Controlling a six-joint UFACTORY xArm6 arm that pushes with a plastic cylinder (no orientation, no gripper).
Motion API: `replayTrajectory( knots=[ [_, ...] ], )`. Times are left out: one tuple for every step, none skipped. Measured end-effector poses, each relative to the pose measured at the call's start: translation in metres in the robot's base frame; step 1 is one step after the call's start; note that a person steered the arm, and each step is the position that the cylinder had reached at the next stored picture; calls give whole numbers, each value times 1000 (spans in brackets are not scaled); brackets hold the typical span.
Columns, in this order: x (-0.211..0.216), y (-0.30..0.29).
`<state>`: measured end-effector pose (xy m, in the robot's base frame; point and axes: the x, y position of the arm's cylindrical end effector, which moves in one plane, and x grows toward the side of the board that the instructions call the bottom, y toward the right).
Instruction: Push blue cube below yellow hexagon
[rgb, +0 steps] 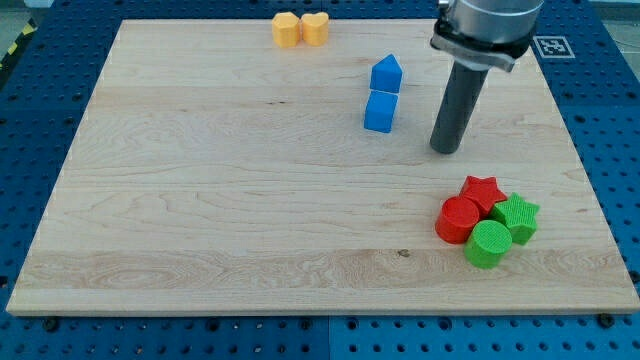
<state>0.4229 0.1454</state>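
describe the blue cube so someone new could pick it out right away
Start at the wooden board and go to its upper right part, just to the view's left of my tip. Two blue blocks sit there, one above the other. The blue cube is the lower one, plain and square, while the blue block above it has a pointed top.

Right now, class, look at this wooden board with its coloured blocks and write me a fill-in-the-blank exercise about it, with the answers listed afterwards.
1. My tip stands to the view's ____ of the blue cube.
2. The blue house-shaped block sits directly ____ the blue cube, toward the view's top.
3. The yellow hexagon touches a yellow ____.
4. Near the red star there are ____ green blocks.

Missing words: right; above; heart; two
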Motion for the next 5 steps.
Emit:
replayTrajectory(
  knots=[
    [-13,-19],
    [-13,-49],
    [-15,-75],
    [-25,-83],
    [-42,-83]
  ],
)
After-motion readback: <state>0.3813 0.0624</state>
